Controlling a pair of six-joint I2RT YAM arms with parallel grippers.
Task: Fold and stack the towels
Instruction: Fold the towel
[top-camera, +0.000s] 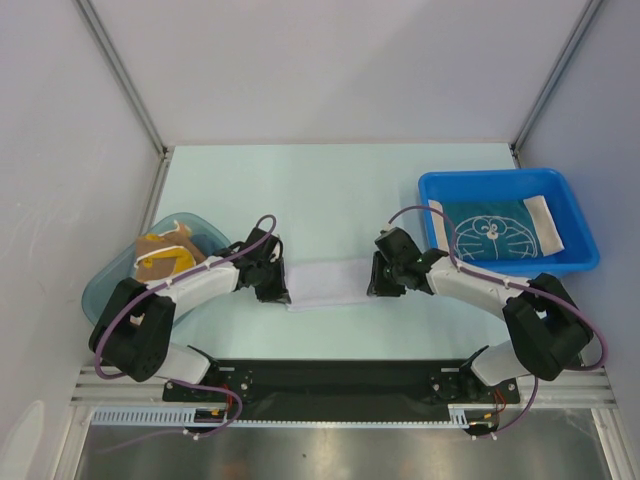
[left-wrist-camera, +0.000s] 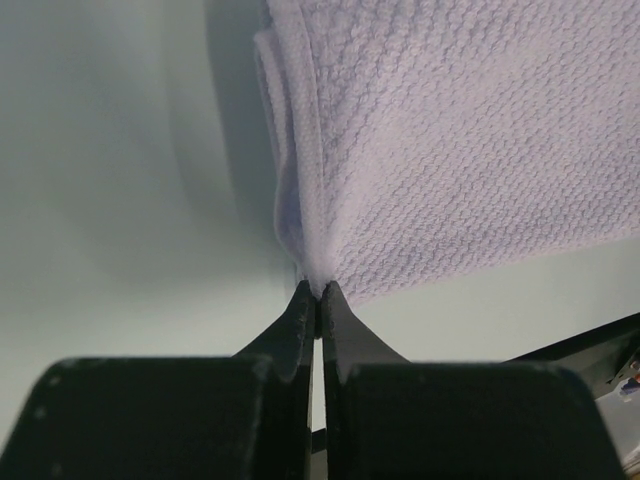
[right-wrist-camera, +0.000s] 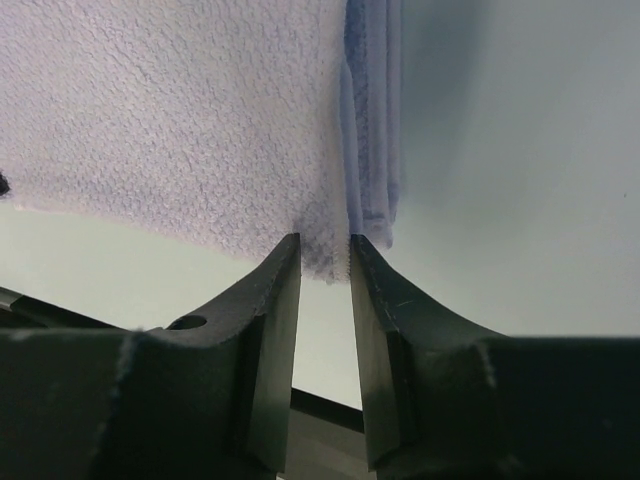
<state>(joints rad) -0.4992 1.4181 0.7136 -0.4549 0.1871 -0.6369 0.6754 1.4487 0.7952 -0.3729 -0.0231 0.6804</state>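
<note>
White towel (top-camera: 328, 281), folded, waffle weave.
Left gripper (left-wrist-camera: 318, 292) pinches its 9 o'clock corner; right gripper (right-wrist-camera: 318, 250), still part open, straddles 3 o'clock corner.

Robot lab bench, plainly. Plain grey panels (top-camera: 330, 60) on aluminium posts (top-camera: 122, 75) around a pale tabletop (top-camera: 330, 190); left arm (top-camera: 190, 285) and right arm (top-camera: 470, 285) bolted to a black rail (top-camera: 340, 378) at the near edge; purple cables (top-camera: 265, 217) looped along them; steel sheet (top-camera: 340, 455) below.
</note>
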